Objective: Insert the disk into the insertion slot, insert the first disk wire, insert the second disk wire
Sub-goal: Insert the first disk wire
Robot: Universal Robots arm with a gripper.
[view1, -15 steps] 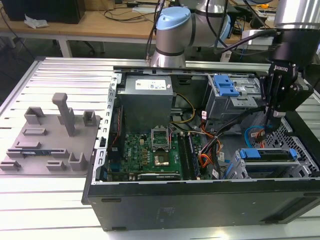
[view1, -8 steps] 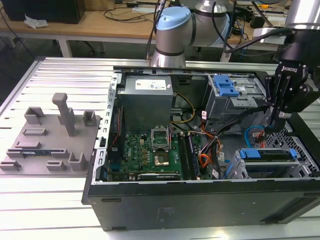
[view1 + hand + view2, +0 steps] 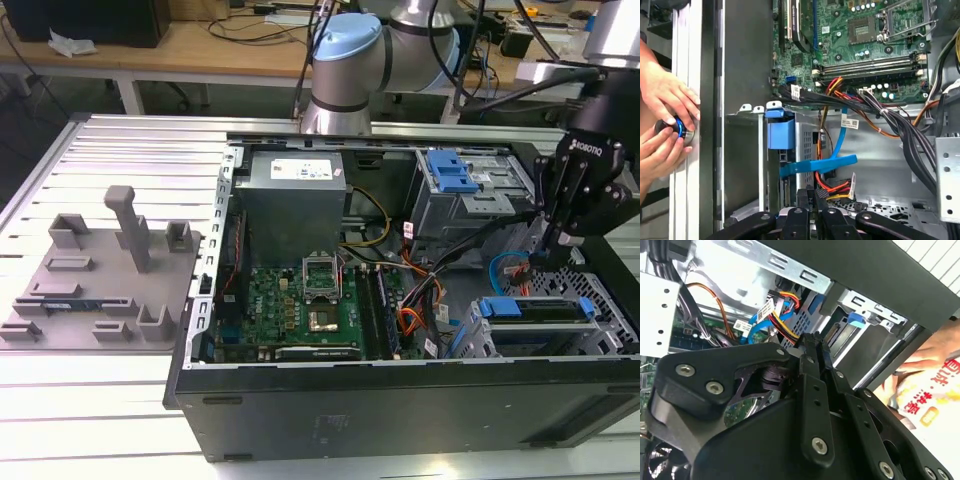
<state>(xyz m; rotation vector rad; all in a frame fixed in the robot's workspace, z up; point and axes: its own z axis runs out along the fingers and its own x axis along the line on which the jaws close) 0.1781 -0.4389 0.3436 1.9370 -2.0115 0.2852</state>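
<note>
The disk [image 3: 540, 312] lies in the insertion slot [image 3: 598, 288], a perforated grey bay at the exterior view's right, with its blue carrier [image 3: 535, 303] facing the motherboard. My gripper [image 3: 548, 258] hangs just above the bay's inner end. In both wrist views its fingertips [image 3: 815, 194] [image 3: 816, 342] are pressed together on the black plug of a red, yellow and black disk wire [image 3: 832, 187] [image 3: 786, 316]. A blue flat cable [image 3: 841, 142] [image 3: 759, 320] runs down beside it. The plug's end is hidden by the fingers.
A bigger grey cage with a blue latch [image 3: 452, 172] stands behind the bay. The motherboard [image 3: 300, 300] and a black cable bundle [image 3: 890, 117] lie close by. A person's hands [image 3: 665, 125] hold a small round object outside the case wall [image 3: 740, 100].
</note>
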